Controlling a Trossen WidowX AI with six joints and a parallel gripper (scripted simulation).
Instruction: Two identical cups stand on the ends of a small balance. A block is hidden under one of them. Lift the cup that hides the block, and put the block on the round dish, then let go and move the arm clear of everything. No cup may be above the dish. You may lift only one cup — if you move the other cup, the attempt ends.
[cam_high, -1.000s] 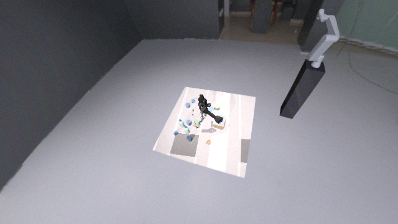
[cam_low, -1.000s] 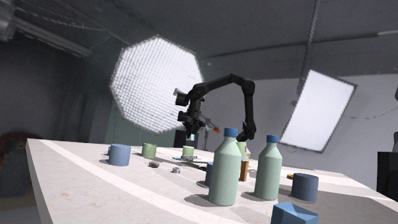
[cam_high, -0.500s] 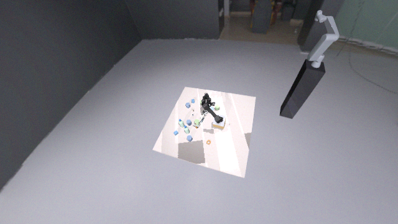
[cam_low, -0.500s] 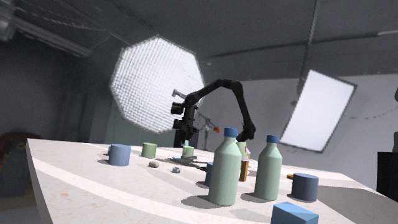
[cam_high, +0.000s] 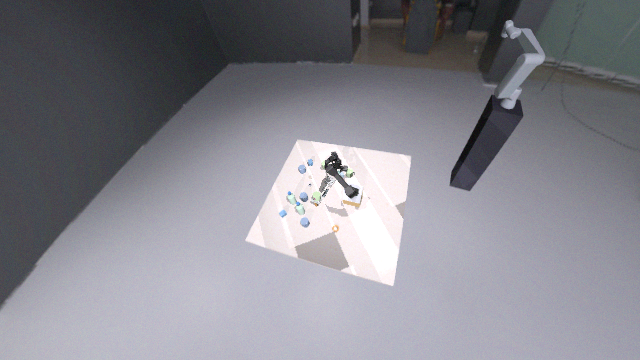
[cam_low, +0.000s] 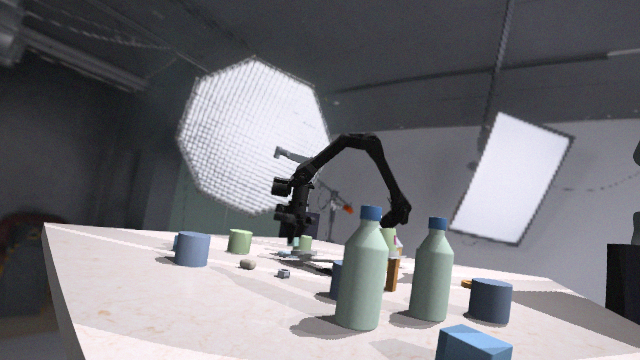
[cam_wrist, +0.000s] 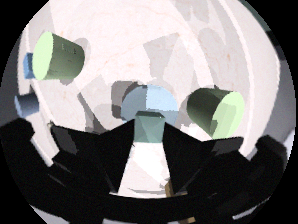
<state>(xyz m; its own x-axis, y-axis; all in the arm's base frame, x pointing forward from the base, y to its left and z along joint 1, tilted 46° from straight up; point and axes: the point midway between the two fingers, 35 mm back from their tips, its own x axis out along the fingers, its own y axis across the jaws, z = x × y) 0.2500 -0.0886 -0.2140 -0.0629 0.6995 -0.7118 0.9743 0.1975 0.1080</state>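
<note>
My gripper (cam_low: 292, 241) is shut on a small teal block (cam_wrist: 149, 127) and holds it low beside the round light-blue dish (cam_wrist: 157, 95) (cam_low: 284, 253). In the wrist view the block overlaps the dish's near edge; its exact height is hard to tell. A green cup (cam_wrist: 229, 114) stands close to the dish on the right of that view. Another green cup (cam_wrist: 67, 59) (cam_low: 240, 242) stands farther off on the left. A third green cup (cam_high: 316, 196) (cam_low: 388, 239) stands on one end of the balance. The balance's other end (cam_low: 310, 253) bears no cup.
Two green bottles (cam_low: 361, 280) (cam_low: 431, 280) stand near blue cups (cam_low: 192, 249) (cam_low: 490, 301). A blue block (cam_low: 472, 345) lies near them. A stone (cam_low: 247, 264) and a small nut (cam_low: 283, 273) lie on the table. An orange ring (cam_high: 335, 228) and an orange-sided box (cam_high: 351, 203) also show.
</note>
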